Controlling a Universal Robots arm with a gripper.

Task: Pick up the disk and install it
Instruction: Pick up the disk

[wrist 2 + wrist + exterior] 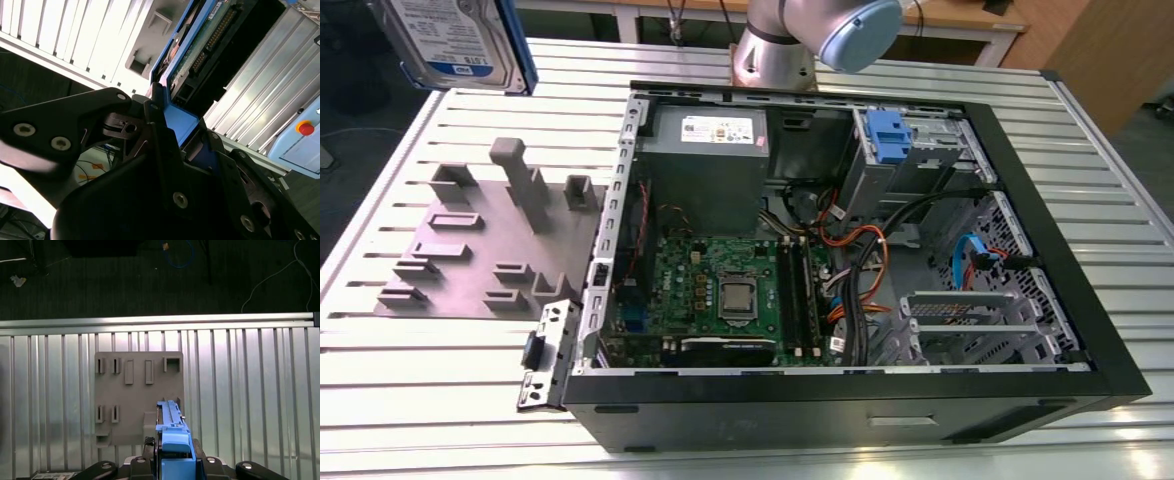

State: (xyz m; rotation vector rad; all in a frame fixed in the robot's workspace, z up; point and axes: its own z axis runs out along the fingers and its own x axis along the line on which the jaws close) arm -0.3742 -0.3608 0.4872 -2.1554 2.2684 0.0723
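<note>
Tool (173,464) clamped on disk (447,40) by blue rails, likely keeping faces untouched; disk held edge-on above grey fixture plate (137,395), well apart from open computer case (854,390) on tabletop (440,400).

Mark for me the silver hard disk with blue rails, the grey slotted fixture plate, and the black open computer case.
silver hard disk with blue rails (447,35): exterior view, on its labelled face.
grey slotted fixture plate (460,285): exterior view, bare flat surface.
black open computer case (854,405): exterior view, outer side wall.
</note>
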